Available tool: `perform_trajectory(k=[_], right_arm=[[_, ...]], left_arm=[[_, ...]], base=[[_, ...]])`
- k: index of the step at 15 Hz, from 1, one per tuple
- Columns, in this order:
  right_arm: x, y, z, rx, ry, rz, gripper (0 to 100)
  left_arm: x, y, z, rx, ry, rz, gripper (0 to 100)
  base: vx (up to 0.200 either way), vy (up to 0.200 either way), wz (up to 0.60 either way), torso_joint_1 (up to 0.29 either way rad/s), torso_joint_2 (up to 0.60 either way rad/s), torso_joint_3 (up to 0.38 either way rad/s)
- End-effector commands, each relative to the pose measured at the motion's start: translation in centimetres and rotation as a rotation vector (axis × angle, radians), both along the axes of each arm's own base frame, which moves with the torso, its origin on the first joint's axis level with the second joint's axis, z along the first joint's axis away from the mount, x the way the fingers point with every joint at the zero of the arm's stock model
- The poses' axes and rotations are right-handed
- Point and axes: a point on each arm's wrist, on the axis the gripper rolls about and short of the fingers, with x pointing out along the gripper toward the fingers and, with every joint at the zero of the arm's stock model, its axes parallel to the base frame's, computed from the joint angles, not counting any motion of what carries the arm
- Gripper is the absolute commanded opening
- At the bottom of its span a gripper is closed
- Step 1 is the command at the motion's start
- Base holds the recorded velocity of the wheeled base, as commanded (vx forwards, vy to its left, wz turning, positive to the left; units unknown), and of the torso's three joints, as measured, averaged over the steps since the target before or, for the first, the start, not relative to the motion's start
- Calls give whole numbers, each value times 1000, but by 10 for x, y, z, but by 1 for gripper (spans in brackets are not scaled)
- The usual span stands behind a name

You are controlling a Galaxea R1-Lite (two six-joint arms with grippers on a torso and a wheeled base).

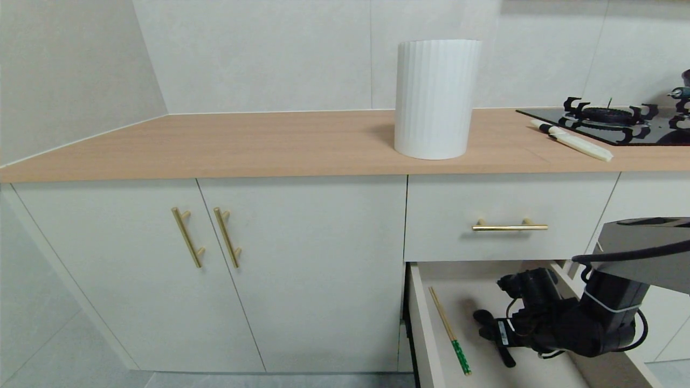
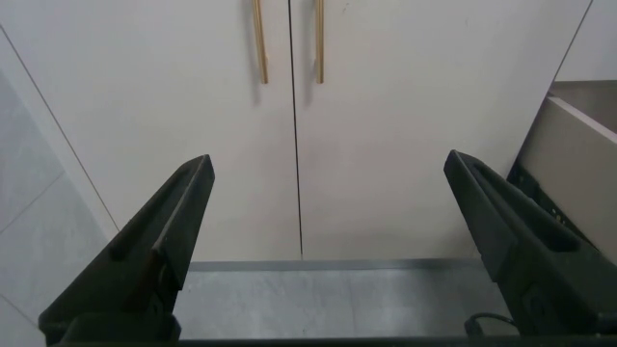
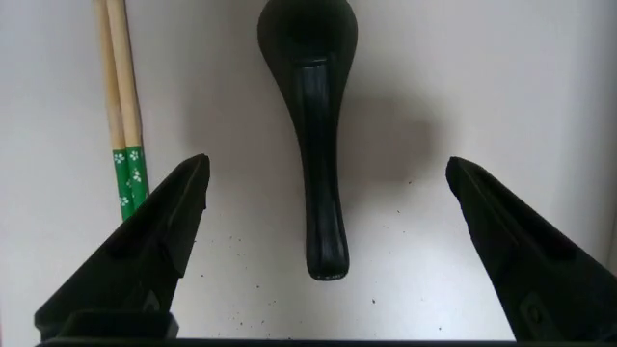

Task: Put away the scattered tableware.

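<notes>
The lower drawer stands pulled out at the bottom right. A pair of wooden chopsticks with green ends lies on its floor by the left wall. Beside them lies a black spoon, flat on the drawer floor with its bowl pointing away from the wrist. My right gripper hangs open inside the drawer just above the spoon, one finger on each side and neither touching it. My left gripper is open and empty, low in front of the cabinet doors.
On the wooden counter stand a tall white ribbed container and, further right, a cream-handled knife next to a black gas hob. The upper drawer with a gold handle is closed above the open one.
</notes>
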Motion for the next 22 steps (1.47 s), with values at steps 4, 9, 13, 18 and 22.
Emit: perform_trajectory(k=[4,9,13,18,22], right_arm=[[-41,-5,81,64,-154,42,100],[-83,-2,145,124,-263,126,100],[-113,5,175,161,-279,216,100],[-134,9,182,139,-226,306,100],[-160,4,174,69,-76,527,100]], left_arm=[[0,0,0,5,0,1,100],[0,0,0,2,1,-1,100],[0,0,0,2,1,1,100],[0,0,0,0,1,-1,100],[0,0,0,0,1,-1,100]], base=[[0,0,0,0,0,0],[0,0,0,0,0,0],[-150,0,0,3,-2,3],[-200,0,0,0,1,3],[-50,0,0,-1,-1,1]])
